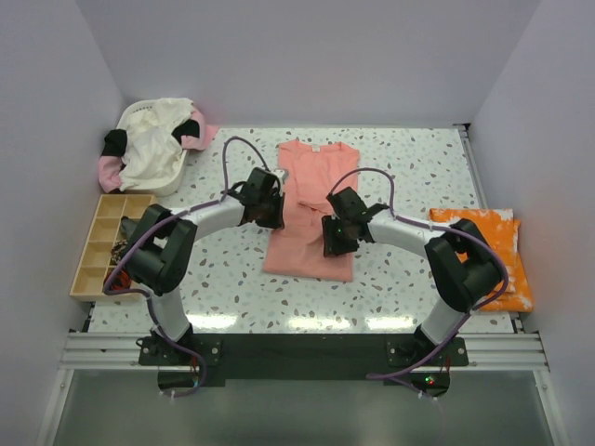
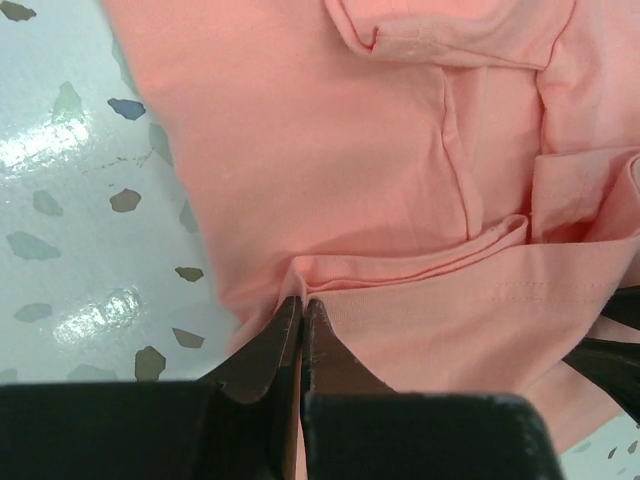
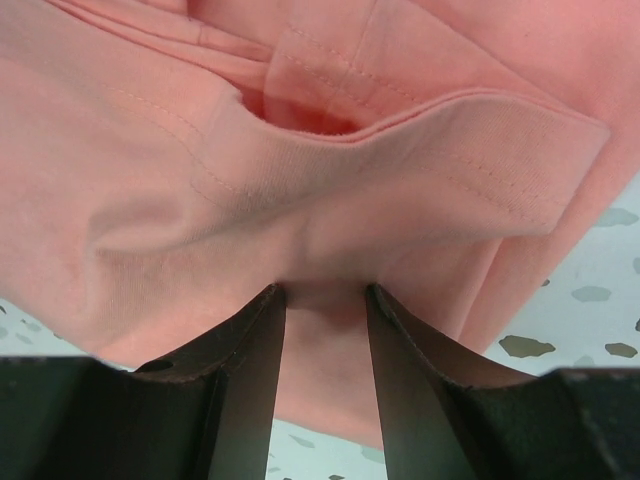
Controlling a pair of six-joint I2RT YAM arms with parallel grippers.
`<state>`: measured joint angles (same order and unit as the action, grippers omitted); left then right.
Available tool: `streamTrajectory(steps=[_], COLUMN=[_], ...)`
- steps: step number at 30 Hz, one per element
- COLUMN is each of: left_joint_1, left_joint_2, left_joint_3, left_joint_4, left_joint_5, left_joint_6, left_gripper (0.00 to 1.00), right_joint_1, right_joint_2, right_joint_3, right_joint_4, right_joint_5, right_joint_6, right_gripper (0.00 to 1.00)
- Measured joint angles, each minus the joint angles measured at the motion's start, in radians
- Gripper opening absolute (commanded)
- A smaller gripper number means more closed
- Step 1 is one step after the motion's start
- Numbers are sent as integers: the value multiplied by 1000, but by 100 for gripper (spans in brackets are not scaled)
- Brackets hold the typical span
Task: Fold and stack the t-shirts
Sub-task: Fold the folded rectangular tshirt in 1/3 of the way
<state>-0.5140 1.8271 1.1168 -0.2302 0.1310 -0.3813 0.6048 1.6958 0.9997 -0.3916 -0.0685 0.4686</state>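
A salmon-pink t-shirt (image 1: 311,190) lies lengthwise on the speckled table (image 1: 409,177), its sleeves folded inward. My left gripper (image 1: 270,214) is at its left edge, and in the left wrist view the left gripper (image 2: 302,300) is shut on a fold of the pink cloth (image 2: 330,180). At the shirt's right side, my right gripper (image 1: 335,237) has its jaws apart. The right wrist view shows the right gripper (image 3: 325,290) with a bulge of pink cloth (image 3: 300,180) across the fingertips and in the gap. An orange t-shirt with white splotches (image 1: 483,255) lies folded at the right edge.
A white basket (image 1: 177,181) at the back left holds cream (image 1: 153,139) and pink (image 1: 110,169) t-shirts. A wooden compartment tray (image 1: 107,242) sits along the left edge. White walls enclose the table on three sides.
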Motion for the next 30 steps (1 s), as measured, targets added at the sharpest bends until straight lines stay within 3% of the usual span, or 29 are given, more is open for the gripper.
streamTrajectory(steps=[23,25,26,29,30], left_joint_1=[10,10,10,10,11], left_joint_2=[-23,-24,-25,-26,-27], left_joint_3=[44,43,43,43,42], left_joint_4=[-58,-58,-58,-59,-58], left_joint_5=[-94,-97,-98,-117,-124], left_joint_6=[-2,-2,-3,-3,-5], left_gripper=[2,26,56,78,92], right_joint_1=[6,6,6,6,6], right_joint_2=[5,3,1,-16,-31], right_joint_3=[-11,-11,-11,-22,-32], right_joint_4=[-11,-12,-14,-16,-18], right_joint_5=[82,87,94,119,132], right_joint_6=[64,68,71,73,71], right_gripper=[37,39,45,58,60])
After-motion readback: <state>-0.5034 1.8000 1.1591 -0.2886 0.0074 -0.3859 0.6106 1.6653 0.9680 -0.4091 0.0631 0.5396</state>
